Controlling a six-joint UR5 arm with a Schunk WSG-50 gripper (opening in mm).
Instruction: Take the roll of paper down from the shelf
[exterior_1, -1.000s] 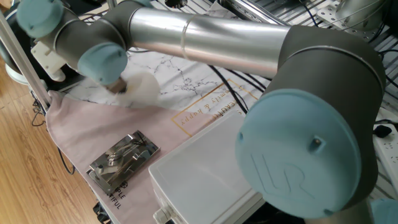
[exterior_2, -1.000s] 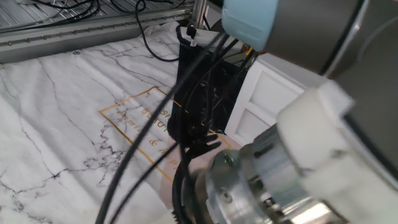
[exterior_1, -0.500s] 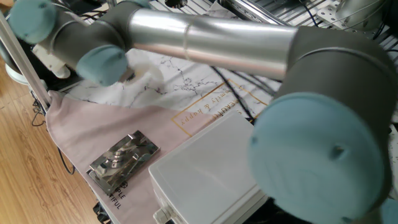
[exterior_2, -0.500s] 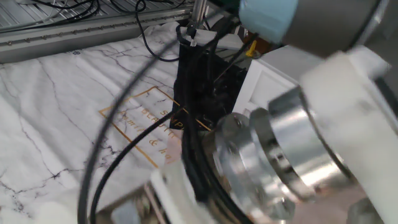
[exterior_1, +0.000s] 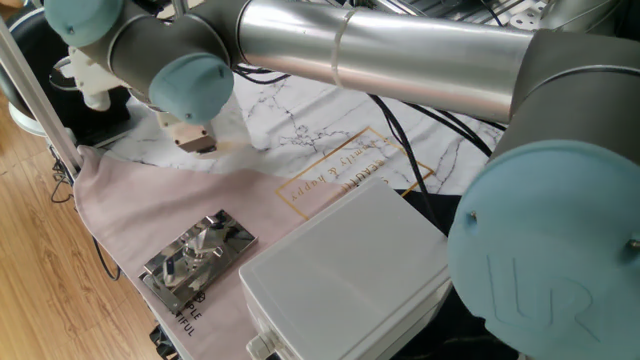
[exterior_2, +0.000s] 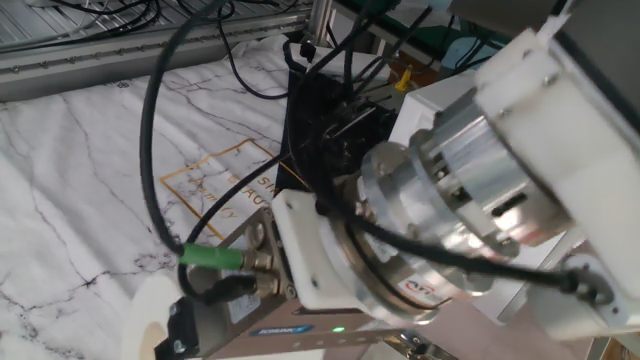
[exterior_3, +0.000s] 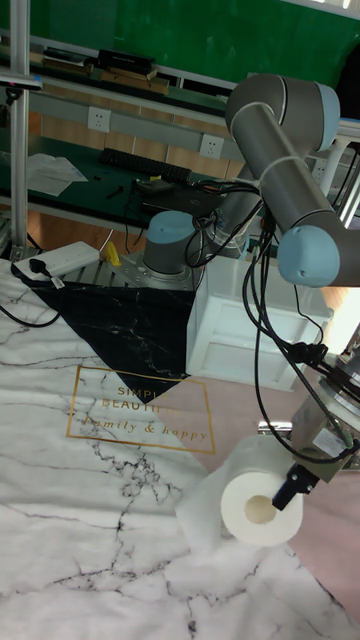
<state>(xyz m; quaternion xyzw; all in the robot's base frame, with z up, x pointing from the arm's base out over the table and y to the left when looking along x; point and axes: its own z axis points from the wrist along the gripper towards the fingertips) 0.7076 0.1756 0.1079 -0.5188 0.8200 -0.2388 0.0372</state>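
Observation:
The roll of paper (exterior_3: 250, 500) is a white cylinder with its hollow core facing the tall fixed view, over the marble-patterned cloth. My gripper (exterior_3: 287, 482) is shut on it, with one black finger (exterior_3: 291, 486) against the flat end beside the core and the other hidden behind the roll. A loose tail of paper (exterior_3: 198, 512) hangs on its left. In the other fixed view the roll of paper (exterior_2: 148, 318) shows at the bottom left with a finger (exterior_2: 181, 322) against it. The shelf (exterior_1: 197, 260), a small chrome rack, lies bare on the pink cloth, well apart from the roll.
A big white plastic box (exterior_1: 340, 280) stands right of the shelf at the table's near edge. The arm (exterior_1: 400, 55) spans the back of the table. Black cables (exterior_2: 160, 150) loop off the wrist. A black cloth patch (exterior_3: 120, 310) lies at the back.
The wrist has turned and lifted in the other fixed view, bringing the roll into sight at the bottom left. The roll stays held above the marble cloth; the shelf has not moved.

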